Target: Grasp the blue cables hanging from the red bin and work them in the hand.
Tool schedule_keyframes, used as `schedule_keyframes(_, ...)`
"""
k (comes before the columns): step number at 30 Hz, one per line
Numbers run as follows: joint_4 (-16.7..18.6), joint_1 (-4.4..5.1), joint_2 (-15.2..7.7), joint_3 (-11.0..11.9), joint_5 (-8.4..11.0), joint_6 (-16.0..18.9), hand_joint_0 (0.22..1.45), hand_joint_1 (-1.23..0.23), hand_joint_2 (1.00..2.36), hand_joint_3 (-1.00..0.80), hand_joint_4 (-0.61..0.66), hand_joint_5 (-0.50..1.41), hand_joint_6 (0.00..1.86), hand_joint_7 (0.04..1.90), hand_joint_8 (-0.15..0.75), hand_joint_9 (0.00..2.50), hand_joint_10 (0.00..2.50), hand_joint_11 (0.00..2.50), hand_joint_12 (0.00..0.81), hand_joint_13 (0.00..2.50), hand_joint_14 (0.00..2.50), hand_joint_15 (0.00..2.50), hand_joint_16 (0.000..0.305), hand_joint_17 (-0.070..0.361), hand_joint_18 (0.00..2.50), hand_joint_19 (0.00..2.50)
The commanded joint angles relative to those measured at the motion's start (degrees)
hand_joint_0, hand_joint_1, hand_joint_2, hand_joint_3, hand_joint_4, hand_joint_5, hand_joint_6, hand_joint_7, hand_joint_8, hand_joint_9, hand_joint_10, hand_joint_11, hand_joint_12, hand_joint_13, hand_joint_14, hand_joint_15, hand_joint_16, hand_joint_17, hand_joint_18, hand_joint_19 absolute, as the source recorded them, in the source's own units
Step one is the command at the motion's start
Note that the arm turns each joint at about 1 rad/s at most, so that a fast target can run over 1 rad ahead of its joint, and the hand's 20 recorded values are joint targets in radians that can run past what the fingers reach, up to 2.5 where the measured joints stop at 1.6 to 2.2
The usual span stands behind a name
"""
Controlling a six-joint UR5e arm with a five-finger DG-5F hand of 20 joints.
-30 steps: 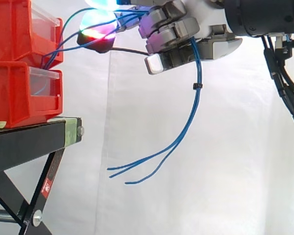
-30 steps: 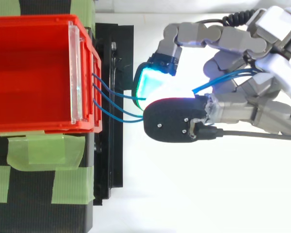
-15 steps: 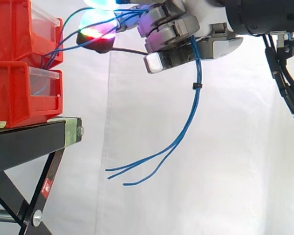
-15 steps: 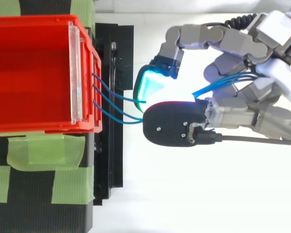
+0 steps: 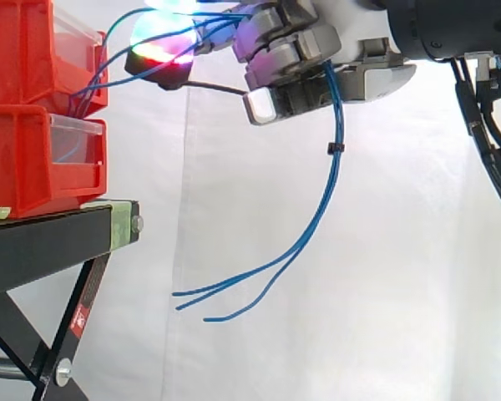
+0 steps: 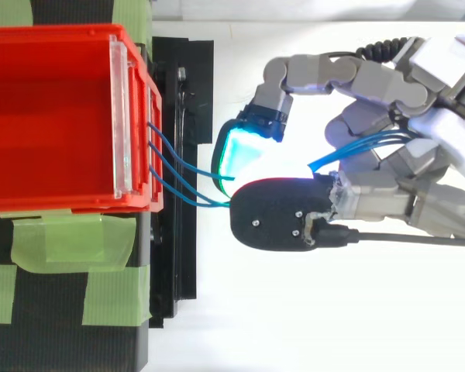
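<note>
Three blue cables point(image 5: 316, 219) leave the front of the lower red bin, run right into my hand point(image 5: 288, 63) and drop below it in a loose curve, bound by a small black tie. From above, the cables point(image 6: 178, 167) cross the gap from the red bin point(image 6: 54, 116) to my hand point(image 6: 387, 147). The fingers are curled round the cables, and the glowing fingertips point(image 6: 240, 147) pinch them just right of the bin. The free ends hang in the air beside the stand.
A second red bin point(image 5: 42, 159) sits under the upper one on a black stand point(image 5: 58, 238) with green tape point(image 6: 70, 240) on it. A white curtain hangs behind. Open space lies below and right of the stand.
The hand has shifted slightly, and the hanging cable ends have swung a little left and down. The grip on the cables holds.
</note>
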Motion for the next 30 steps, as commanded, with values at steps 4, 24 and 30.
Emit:
schedule_keyframes(4, -2.51, 0.04, 0.02, -0.02, -0.04, -0.13, 0.94, -0.64, 1.02, -0.43, 0.25, 0.3, 0.47, 1.36, 0.35, 1.6, 2.5, 2.5, 0.47, 1.75, 2.5, 1.46, 0.186, 0.139, 2.48, 0.56)
schedule_keyframes(24, -10.6, 0.04, -0.07, -0.02, -0.13, -0.13, 0.94, -0.63, 1.02, -0.44, 0.25, 0.3, 0.48, 1.36, 0.35, 1.6, 2.5, 2.5, 0.47, 1.75, 2.5, 1.46, 0.186, 0.139, 2.48, 0.56)
schedule_keyframes(30, -10.6, 0.04, 0.02, -0.02, -0.13, -0.13, 0.94, -0.63, 1.02, -0.44, 0.24, 0.29, 0.48, 1.36, 0.35, 1.6, 2.5, 2.5, 0.47, 1.75, 2.5, 1.46, 0.186, 0.139, 2.48, 0.56)
